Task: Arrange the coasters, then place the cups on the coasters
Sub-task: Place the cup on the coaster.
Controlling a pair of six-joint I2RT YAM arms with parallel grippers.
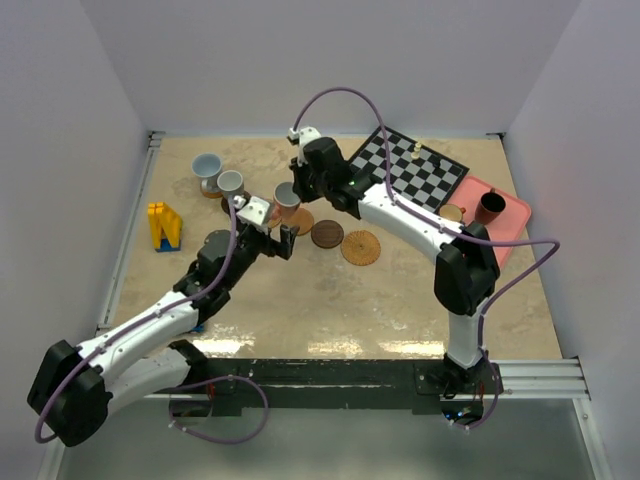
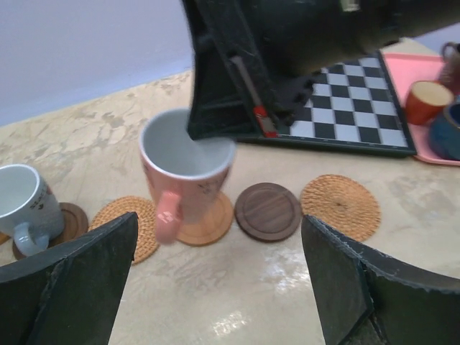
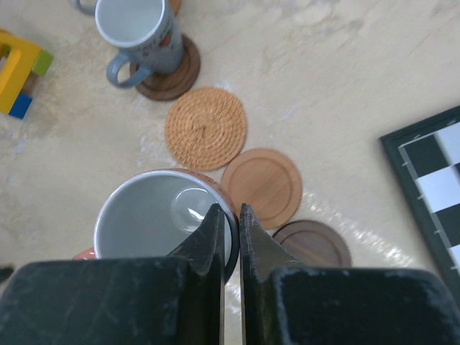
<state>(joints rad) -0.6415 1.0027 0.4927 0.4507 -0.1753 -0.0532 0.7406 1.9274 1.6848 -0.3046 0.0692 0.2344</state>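
Note:
A pink cup (image 3: 154, 215) with a handle and a pale inside hangs from my right gripper (image 3: 230, 215), which is shut on its rim. The cup (image 2: 183, 176) stands tilted over a smooth wooden coaster (image 2: 212, 219); whether they touch I cannot tell. My left gripper (image 2: 219, 284) is open just in front of it, holding nothing. Beside that coaster lie a woven one (image 2: 129, 223), a dark brown one (image 2: 268, 210) and another woven one (image 2: 340, 206). A grey-white cup (image 3: 136, 32) stands on a dark coaster (image 3: 172, 75). From above, a pale blue cup (image 1: 207, 165) stands far left.
A chessboard (image 1: 410, 170) lies at the back right. The pink tray (image 1: 510, 225) beside it holds a black cup (image 1: 490, 207) and an orange-tan cup (image 1: 452, 213); a dark blue cup (image 2: 447, 133) shows there too. A yellow toy block (image 1: 164, 225) stands at the left.

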